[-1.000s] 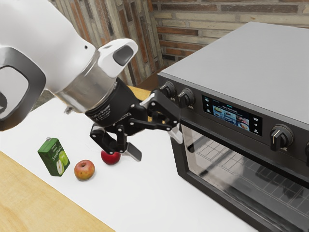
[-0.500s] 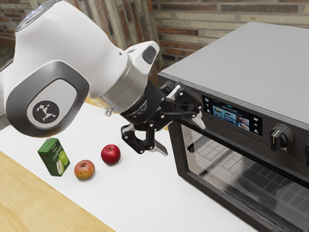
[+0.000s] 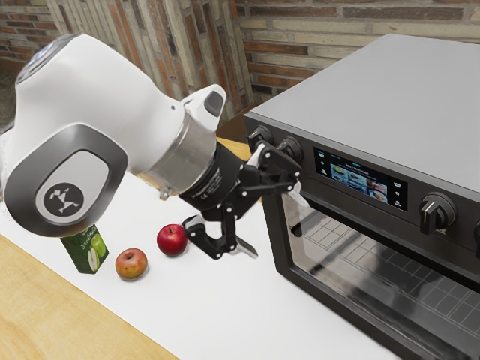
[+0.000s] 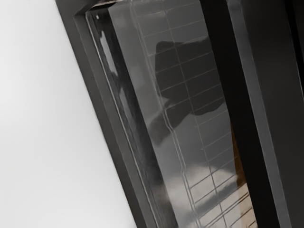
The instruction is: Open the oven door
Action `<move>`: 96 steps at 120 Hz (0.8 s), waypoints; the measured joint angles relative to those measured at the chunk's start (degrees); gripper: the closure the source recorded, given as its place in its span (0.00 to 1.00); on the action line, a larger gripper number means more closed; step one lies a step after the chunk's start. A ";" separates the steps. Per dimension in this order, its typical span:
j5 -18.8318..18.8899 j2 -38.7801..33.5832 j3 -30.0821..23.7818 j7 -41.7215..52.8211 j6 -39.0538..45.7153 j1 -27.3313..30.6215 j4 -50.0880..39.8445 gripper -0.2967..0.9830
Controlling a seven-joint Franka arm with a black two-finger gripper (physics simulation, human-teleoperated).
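Oven [image 3: 390,97]: fills the exterior view's right side; unchanged over the last second. My arm [image 3: 112,97], upper left: swung in toward the oven between the first two frames, then eased back slightly, down and toward the exterior view's left. Oven door [image 3: 360,262], lower right: reads as shut, same pose throughout; no opening gained. My jaws [image 3: 273,220], centre of frame: wide, nothing between them. One fingertip lies near the door's upper corner, the other lower, over the white tabletop; contact with the door cannot be told. Long bar [image 3: 352,217] below the control panel, presumed handle: not gripped. Juice carton [image 3: 88,255], lower left: its top is now covered by my arm; no shift noted. Red apple [image 3: 172,238]: one edge now behind my hand. Interpretation: the small retreat looks like realignment. Next: bring a finger behind the bar, then pull outward and down; risk, slipping off its end.
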 joint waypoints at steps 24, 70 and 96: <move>0.06 2.51 0.08 -3.58 1.57 0.18 1.48 0.23; -0.12 5.65 0.13 -7.66 3.34 0.70 2.89 0.23; -1.14 6.63 0.22 -8.96 4.55 1.47 1.97 0.23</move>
